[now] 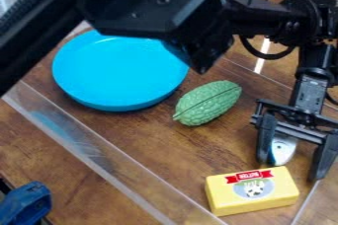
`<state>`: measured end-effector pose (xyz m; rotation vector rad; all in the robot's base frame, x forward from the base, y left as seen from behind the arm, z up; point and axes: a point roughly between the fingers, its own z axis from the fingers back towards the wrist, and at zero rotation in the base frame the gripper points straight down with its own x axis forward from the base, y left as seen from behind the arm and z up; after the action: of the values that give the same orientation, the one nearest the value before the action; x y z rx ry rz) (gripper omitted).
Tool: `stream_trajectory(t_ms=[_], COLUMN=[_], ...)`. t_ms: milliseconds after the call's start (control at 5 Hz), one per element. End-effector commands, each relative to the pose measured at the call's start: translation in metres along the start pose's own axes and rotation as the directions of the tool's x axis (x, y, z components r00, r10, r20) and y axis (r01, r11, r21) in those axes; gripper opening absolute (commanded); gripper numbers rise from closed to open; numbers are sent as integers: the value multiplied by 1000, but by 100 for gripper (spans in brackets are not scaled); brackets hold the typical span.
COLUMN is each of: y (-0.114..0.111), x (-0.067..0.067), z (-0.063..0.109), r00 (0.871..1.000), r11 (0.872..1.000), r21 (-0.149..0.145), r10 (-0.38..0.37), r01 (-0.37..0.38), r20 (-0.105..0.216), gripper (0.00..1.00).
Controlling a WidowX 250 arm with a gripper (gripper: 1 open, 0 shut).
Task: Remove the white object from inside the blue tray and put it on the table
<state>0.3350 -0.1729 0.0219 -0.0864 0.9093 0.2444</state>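
Lower right, our gripper (294, 153) stands with jaws apart over the white object (279, 153), which lies on the table (145, 145), outside the blue tray (117, 69). We judge it light, stiff, slippery; best pinched across its middle.

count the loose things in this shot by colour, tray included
blue: 1, the blue tray
green: 1, a bumpy gourd-like vegetable
yellow: 1, a small box with a red label
white: 1, the white object on the table, between the fingers of the open claw
total: 4
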Motion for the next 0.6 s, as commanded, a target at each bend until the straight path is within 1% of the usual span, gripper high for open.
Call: stream_trajectory(t_ms=[0,200,400], y=[-9,-9,-1], x=[-15,-15,-15], z=[5,0,0], r00=[997,996,995], r11=[998,996,994], r21=[22,41,52], r10=[-68,-84,-93], r01=[67,83,91], r20=[43,34,25], gripper=[100,100,100])
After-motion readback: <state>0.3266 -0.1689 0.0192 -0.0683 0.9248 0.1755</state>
